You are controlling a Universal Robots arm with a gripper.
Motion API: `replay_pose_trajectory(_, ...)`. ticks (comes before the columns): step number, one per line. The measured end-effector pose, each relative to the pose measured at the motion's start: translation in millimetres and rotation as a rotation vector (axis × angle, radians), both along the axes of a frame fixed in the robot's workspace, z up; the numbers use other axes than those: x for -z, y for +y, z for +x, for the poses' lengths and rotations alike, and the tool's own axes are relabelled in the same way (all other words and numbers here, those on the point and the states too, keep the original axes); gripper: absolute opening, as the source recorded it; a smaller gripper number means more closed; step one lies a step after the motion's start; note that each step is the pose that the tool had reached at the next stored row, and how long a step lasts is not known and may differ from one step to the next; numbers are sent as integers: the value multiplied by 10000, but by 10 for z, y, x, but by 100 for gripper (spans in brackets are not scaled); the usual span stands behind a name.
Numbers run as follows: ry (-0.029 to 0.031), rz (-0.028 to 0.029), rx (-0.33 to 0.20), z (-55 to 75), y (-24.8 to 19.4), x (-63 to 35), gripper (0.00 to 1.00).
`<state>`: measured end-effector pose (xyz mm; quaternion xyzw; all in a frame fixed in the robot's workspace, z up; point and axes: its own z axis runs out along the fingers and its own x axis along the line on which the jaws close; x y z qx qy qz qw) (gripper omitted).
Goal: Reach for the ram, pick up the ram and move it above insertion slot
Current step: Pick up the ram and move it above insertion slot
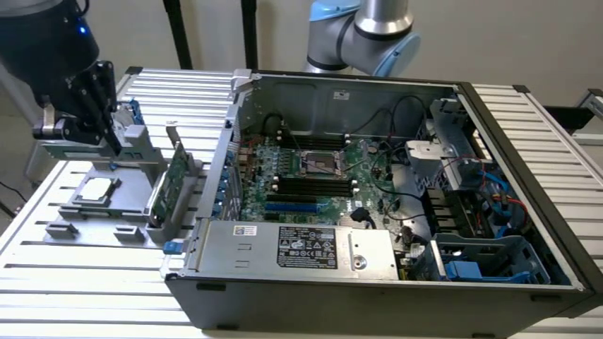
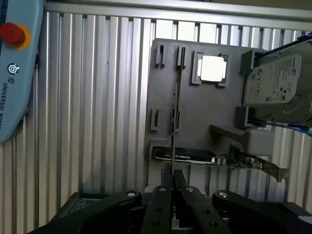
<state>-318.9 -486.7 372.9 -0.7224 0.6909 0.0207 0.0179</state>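
Note:
My black gripper [image 1: 106, 138] hangs high above the grey parts holder [image 1: 113, 205], at the exterior view's left of the open computer case. In the wrist view, the gripper [image 2: 172, 181] has its two fingers drawn together on the near end of the ram [image 2: 174, 112]. The ram is a thin stick seen edge-on, running out over the holder [image 2: 204, 107]. The holder's small brackets [image 2: 155, 119] stand beside that line. The motherboard's black memory slots [image 1: 315, 186] lie inside the case, well to the exterior view's right of the gripper.
The holder also carries a square processor chip [image 2: 212, 68], a green expansion card with a metal bracket [image 1: 169, 187], and a silver hard drive with blue rails [image 2: 278, 80]. A teach pendant with a red button [image 2: 17, 68] lies on the slatted table. The case wall [image 1: 226, 162] stands between holder and motherboard.

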Motion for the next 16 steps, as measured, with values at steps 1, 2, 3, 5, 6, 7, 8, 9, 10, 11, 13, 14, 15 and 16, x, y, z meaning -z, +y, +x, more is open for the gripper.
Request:
replay_pose_trajectory(1, 2, 30, 1, 44, 0, -21, 13)
replay_pose_trajectory(2, 3, 61, 1, 87, 0, -42, 13)
replay_pose_trajectory(3, 5, 90, 0, 131, 0, -63, 13)
replay_pose_trajectory(5, 8, 154, -1, 223, 0, -106, 13)
replay_pose_trajectory(6, 10, 186, -1, 269, 0, -127, 13)
replay_pose_trajectory(7, 11, 219, 1, 313, 0, -143, 13)
replay_pose_trajectory(8, 12, 255, 0, 358, 0, -153, 13)
replay_pose_trajectory(9, 13, 291, 0, 403, 0, -161, 13)
replay_pose_trajectory(10, 13, 329, -1, 448, 0, -167, 13)
replay_pose_trajectory(11, 13, 376, -1, 496, 0, -170, 13)
replay_pose_trajectory(13, 12, 471, 0, 586, 0, -173, 13)
replay_pose_trajectory(14, 13, 523, -1, 632, 0, -175, 13)
replay_pose_trajectory(15, 13, 575, -1, 677, 0, -176, 13)
replay_pose_trajectory(16, 13, 625, 0, 722, 0, -176, 13)
